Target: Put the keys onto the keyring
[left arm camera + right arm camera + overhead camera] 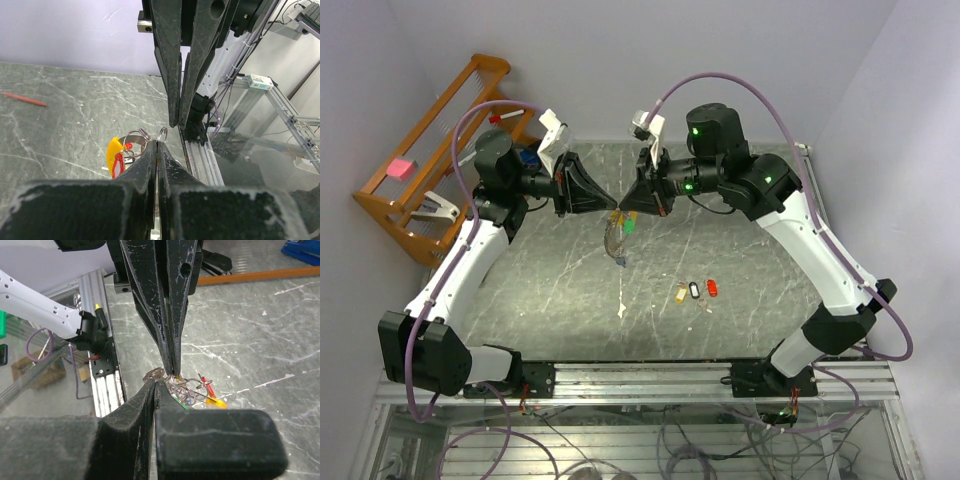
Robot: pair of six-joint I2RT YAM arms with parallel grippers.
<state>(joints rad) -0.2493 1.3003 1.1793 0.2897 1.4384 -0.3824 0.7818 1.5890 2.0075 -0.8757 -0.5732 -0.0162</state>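
Note:
Above the middle of the table my left gripper [610, 208] and right gripper [624, 210] meet tip to tip, both shut. The keyring [162, 134] is a silvery loop pinched at my left fingertips, and it also shows at my right fingertips [154, 374]. Under it hang further rings with yellow [114, 154], red [207, 387] and green [628, 225] tagged keys. Three loose keys lie on the table to the right: a yellow tag [680, 293], a black-and-white tag [695, 289] and a red tag [712, 288].
A wooden rack [420, 170] stands off the table's far left corner. A red pen [22, 99] lies on the marble top. A blue object [527, 157] sits behind the left arm. Aluminium rails [640, 380] run along the near edge.

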